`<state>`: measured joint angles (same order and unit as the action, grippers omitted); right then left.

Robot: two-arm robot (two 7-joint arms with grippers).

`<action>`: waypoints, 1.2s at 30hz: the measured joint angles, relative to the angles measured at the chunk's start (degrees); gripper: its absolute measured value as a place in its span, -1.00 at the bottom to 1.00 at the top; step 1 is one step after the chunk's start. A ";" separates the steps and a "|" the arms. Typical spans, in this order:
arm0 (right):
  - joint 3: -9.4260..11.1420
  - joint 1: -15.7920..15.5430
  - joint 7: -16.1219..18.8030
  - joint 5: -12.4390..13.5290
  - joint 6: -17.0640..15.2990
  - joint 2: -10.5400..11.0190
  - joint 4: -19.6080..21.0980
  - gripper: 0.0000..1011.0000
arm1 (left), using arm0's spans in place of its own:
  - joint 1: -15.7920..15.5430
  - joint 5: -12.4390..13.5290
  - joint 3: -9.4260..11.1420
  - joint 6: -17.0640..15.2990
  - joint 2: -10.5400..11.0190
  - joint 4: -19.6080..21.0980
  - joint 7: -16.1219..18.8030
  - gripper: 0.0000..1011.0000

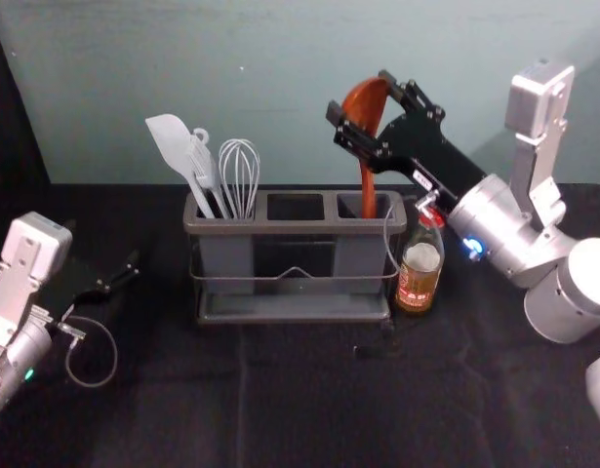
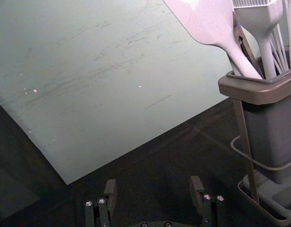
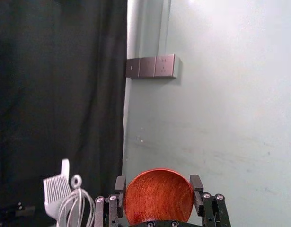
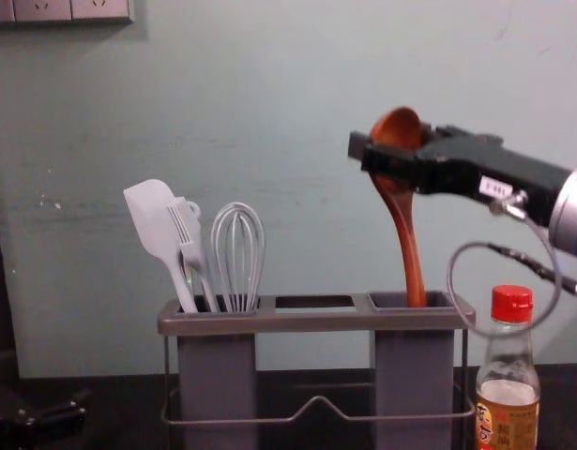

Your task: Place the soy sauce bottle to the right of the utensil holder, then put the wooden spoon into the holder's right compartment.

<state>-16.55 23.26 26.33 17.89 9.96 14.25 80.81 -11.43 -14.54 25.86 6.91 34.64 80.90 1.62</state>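
Note:
My right gripper [image 1: 360,95], in the right wrist view the gripper [image 3: 158,189], is shut on the bowl of the wooden spoon [image 4: 397,192], one finger on each side. The spoon's handle points down, its lower end inside the right compartment of the utensil holder [image 1: 296,226]; that end is hidden. Just right of the holder the soy sauce bottle [image 1: 420,268] stands upright, red cap [image 4: 511,304] on. Left of the holder, my left gripper [image 1: 122,273] idles low over the table; in the left wrist view the gripper [image 2: 154,191] is open and empty.
A white spatula [image 4: 157,225], a brush [image 4: 191,246] and a whisk [image 4: 238,253] stand in the holder's left compartment. A wall [image 1: 280,97] rises behind the black-covered table [image 1: 280,400]. A cable loops from the right arm near the bottle.

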 joint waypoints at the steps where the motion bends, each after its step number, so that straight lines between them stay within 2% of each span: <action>1: -0.08 -0.12 -0.03 0.12 0.17 0.06 -0.25 0.65 | 0.00 0.00 0.00 0.00 0.00 0.00 0.00 1.00; 18: -2.07 -1.39 -0.47 0.91 2.26 0.52 -4.00 0.65 | 0.00 0.00 0.00 0.00 0.00 0.00 0.00 1.00; 33: -2.19 -1.66 -0.13 1.67 3.33 0.47 -5.13 0.65 | 0.00 0.00 0.00 0.00 0.00 0.00 0.00 1.00; 36: -2.12 -1.70 -0.15 1.70 3.40 0.47 -4.85 0.76 | 0.00 0.00 0.00 0.00 0.00 0.00 0.00 1.00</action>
<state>-18.68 21.57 26.17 19.58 13.36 14.71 75.96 -11.43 -14.55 25.86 6.91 34.65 80.90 1.62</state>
